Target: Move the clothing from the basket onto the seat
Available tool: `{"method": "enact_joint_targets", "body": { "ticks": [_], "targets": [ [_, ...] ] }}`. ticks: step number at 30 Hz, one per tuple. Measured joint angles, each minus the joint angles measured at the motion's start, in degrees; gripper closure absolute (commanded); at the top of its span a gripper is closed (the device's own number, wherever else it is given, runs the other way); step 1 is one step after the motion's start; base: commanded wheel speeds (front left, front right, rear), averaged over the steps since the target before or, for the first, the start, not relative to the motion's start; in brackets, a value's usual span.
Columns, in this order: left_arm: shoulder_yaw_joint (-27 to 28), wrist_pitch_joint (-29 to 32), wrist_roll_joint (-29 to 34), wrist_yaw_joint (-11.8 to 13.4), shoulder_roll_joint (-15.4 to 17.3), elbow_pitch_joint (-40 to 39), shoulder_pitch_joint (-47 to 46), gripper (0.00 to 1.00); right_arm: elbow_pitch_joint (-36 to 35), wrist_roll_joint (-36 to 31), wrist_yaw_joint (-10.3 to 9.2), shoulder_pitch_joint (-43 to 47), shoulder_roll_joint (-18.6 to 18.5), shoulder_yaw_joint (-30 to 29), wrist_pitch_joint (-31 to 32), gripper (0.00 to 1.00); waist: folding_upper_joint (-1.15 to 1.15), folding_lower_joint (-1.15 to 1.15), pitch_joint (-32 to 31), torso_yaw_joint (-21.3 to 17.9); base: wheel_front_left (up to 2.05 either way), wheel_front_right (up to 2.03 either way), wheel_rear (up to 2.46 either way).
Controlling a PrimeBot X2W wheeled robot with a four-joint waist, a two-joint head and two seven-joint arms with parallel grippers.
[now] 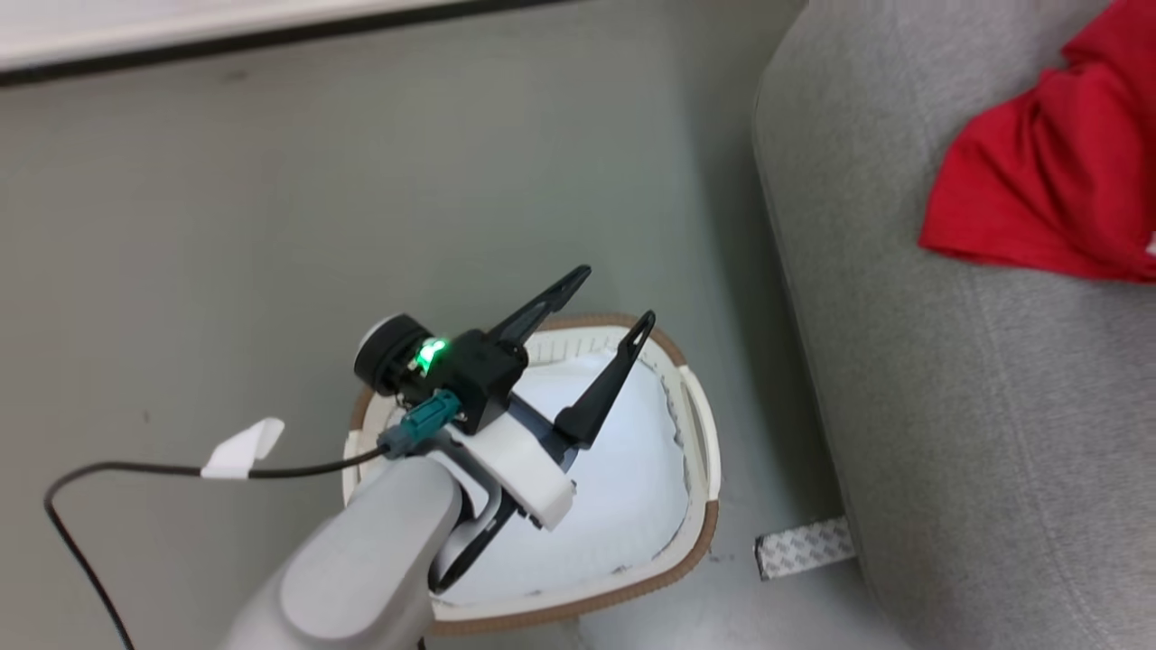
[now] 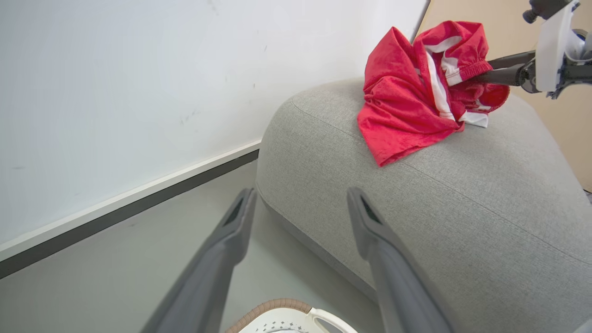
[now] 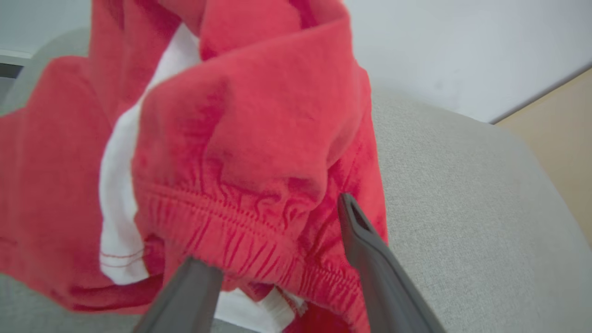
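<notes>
Floor [image 1: 271,226] grey, wall [image 2: 115,69] white; clothing [image 2: 402,106] heaped on the seat [image 2: 416,208], corner toward the basket [image 1: 709,528]; left gripper [image 1: 614,294] gapes empty, right gripper [image 3: 270,231] spread astride its waistband [image 3: 222,217].

left end effector [image 1: 616,294]: fingers spread wide | right end effector [image 3: 270,231]: fingers spread

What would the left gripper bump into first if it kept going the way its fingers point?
Probably the rounded side of the grey seat, straight ahead of the left gripper; depth is hard to judge.
</notes>
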Motion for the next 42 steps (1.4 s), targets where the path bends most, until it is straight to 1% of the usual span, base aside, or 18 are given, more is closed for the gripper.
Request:
{"method": "enact_joint_targets", "body": {
  "ticks": [3,6,9,11,14,19,24,28,33,37,42],
  "targets": [
    [0.6,-0.1,-0.7,0.2,-0.1,0.5,1.4,0.0,-3.0,1.7,0.0,1.1,-1.0,3.5,1.6,0.0,0.0,0.0,-2.6,-0.2,0.0,0.0,0.0],
    [1.5,-0.3,-1.5,0.6,-0.1,0.9,3.4,0.0,-6.4,4.4,0.0,2.8,-2.5,7.2,4.9,0.0,0.0,0.0,-5.5,-0.4,0.0,0.0,0.0],
    [2.8,-0.3,-1.9,1.0,0.1,0.6,5.6,0.0,-11.0,8.0,0.0,4.4,-4.6,10.9,8.3,0.0,0.0,0.0,-8.6,-0.7,0.0,0.0,0.0],
    [3.8,-0.3,-2.0,1.3,0.2,0.1,7.3,0.0,-14.0,9.9,0.0,4.9,-6.6,13.1,9.3,0.0,0.0,0.0,-10.7,-0.8,0.0,0.0,0.0],
    [5.4,-0.3,-2.4,1.6,0.4,-0.7,9.5,0.0,-17.5,11.3,0.0,4.9,-9.6,14.8,9.2,0.0,0.0,0.0,-13.6,-1.0,0.0,0.0,0.0],
    [8.7,-0.3,-2.6,2.5,0.4,-2.3,12.8,0.0,-22.1,13.1,0.0,4.9,-12.1,16.1,6.4,0.0,0.0,-0.01,-18.0,-0.5,0.0,0.0,0.0],
    [13.8,-0.4,-3.0,4.1,0.7,-4.6,16.4,0.0,-25.5,13.9,0.0,5.9,-12.2,15.2,1.4,0.0,0.0,-0.01,-21.8,1.2,0.0,0.0,0.0],
    [18.5,-0.4,-3.2,5.3,1.3,-6.2,20.0,0.0,-27.7,14.5,0.0,8.6,-9.9,13.0,-2.9,0.0,0.0,-0.01,-24.3,3.1,0.0,0.0,0.0],
    [24.3,-0.4,-3.2,6.6,2.2,-7.5,24.8,0.0,-29.2,13.8,0.0,13.1,-5.5,9.3,-7.3,0.0,0.0,-0.01,-26.8,5.2,0.0,0.0,0.0],
    [28.0,-0.4,-3.0,7.1,2.1,-8.7,28.6,0.0,-30.2,10.3,0.0,18.0,-0.9,3.2,-8.6,0.0,0.0,-0.01,-28.3,6.5,0.0,0.0,0.0],
    [32.9,-0.4,-2.0,7.3,0.8,-11.1,32.6,0.0,-36.8,1.9,0.0,27.1,6.5,-9.8,-8.8,0.0,0.0,-0.01,-29.3,7.9,0.0,0.0,0.0]
  ]
}}
